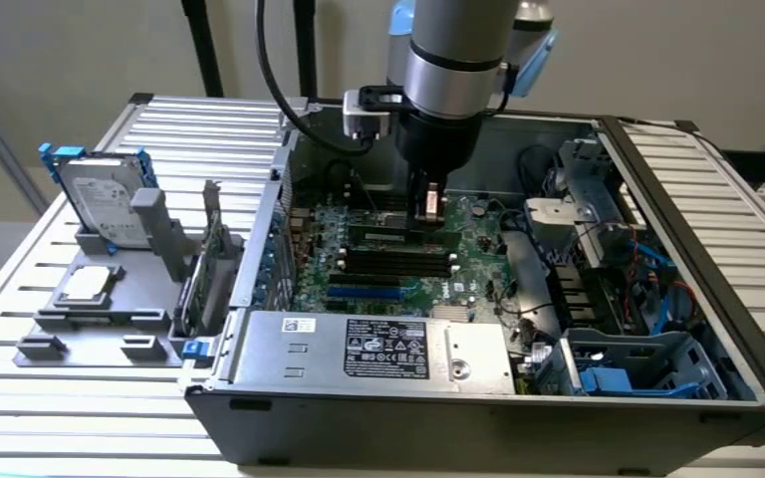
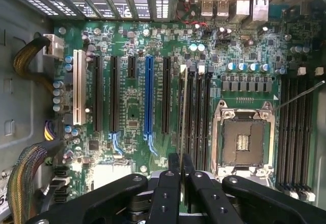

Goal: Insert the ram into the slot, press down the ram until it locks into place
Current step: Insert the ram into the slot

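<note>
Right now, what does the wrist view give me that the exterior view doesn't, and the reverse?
Wrist view: the ram edge-on, pinched in the claw, lined up along the black slots beside the CPU socket; also a white slot. Can't tell if the ram is seated.
Exterior view: the arm, the open case, a hard drive on the rack outside it, and the labelled power supply.
Both: the motherboard, the blue slot, the black slots, and the claw low over the board.
</note>
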Tool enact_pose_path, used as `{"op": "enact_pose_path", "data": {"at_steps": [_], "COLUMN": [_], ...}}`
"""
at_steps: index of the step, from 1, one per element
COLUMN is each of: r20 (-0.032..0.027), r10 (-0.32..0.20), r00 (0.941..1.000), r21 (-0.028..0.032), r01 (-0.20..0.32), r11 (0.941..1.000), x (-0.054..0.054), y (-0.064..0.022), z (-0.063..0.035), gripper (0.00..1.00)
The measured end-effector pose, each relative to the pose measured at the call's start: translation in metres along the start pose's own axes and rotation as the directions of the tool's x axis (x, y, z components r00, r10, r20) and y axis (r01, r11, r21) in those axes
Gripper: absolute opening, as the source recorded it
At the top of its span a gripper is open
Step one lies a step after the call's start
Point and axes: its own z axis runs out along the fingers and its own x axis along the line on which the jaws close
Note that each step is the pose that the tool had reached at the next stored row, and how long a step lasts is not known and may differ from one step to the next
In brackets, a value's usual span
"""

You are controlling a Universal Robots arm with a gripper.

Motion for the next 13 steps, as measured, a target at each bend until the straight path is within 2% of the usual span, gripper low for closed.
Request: {"op": "enact_pose_path", "data": {"at_steps": [10, 13], "r20": [0.0003, 0.0021], "r10": [0.0, 0.0], "r00": [1.0, 1.0], "r21": [0.0, 0.0], "r01": [0.0, 0.0], "r11": [1.0, 1.0], "x": [0.001, 0.001], "y": [-0.0007, -0.0009], "z": [0.0183, 0.0236], "gripper": [0.13, 0.13]}}
